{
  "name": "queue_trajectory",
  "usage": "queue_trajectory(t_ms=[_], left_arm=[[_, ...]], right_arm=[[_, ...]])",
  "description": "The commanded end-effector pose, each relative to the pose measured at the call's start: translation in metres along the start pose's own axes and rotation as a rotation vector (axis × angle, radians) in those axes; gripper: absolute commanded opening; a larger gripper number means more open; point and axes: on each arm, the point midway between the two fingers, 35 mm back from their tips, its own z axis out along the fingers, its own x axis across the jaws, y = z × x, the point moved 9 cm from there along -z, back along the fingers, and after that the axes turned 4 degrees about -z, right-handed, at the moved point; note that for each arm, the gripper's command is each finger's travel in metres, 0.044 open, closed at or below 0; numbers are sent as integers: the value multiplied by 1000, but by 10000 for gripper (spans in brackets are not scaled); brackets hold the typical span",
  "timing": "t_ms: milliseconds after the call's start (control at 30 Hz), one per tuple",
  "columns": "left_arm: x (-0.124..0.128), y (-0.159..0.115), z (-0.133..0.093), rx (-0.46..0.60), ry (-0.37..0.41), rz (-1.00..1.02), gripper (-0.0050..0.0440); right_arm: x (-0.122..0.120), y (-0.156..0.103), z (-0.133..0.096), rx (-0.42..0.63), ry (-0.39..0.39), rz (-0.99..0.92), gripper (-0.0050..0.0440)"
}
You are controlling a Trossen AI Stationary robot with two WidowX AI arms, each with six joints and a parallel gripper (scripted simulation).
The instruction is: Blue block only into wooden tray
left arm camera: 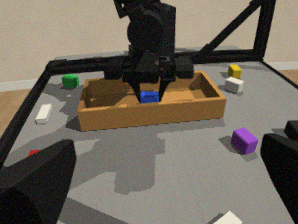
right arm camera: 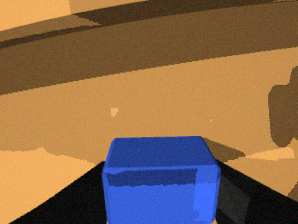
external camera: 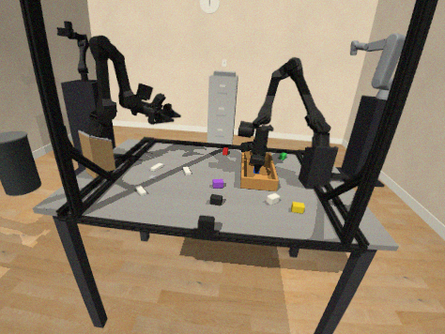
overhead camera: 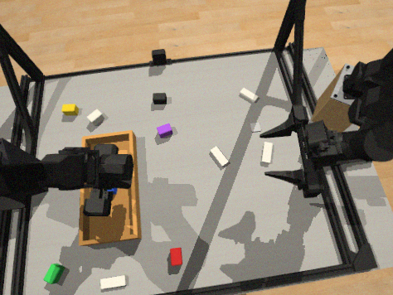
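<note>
The blue block sits between my right gripper's fingers, low inside the wooden tray. It shows as a small blue patch under the gripper in the top view and in the left wrist view. My right gripper points down into the tray and is shut on the block. I cannot tell if the block touches the tray floor. The tray lies flat and right side up on the table. My left gripper is open and empty, held high at the other side of the table.
Loose blocks lie around the table: purple, black, yellow, red, green and several white ones. A black frame runs around the table edge, with upright posts.
</note>
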Motion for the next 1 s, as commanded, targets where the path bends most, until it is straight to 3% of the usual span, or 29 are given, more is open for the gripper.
queue_trajectory(t_ms=[0,267,633,967], left_arm=[[0,0,0,-1,-3,-1,400],[0,0,0,-1,-3,-1,400],[0,0,0,-1,-3,-1,400],[0,0,0,-1,-3,-1,400]], right_arm=[[0,-1,5,9,4,-1,0],[0,-1,5,9,4,-1,0],[0,0,1,0,0,-1,249],[0,0,1,0,0,-1,249]])
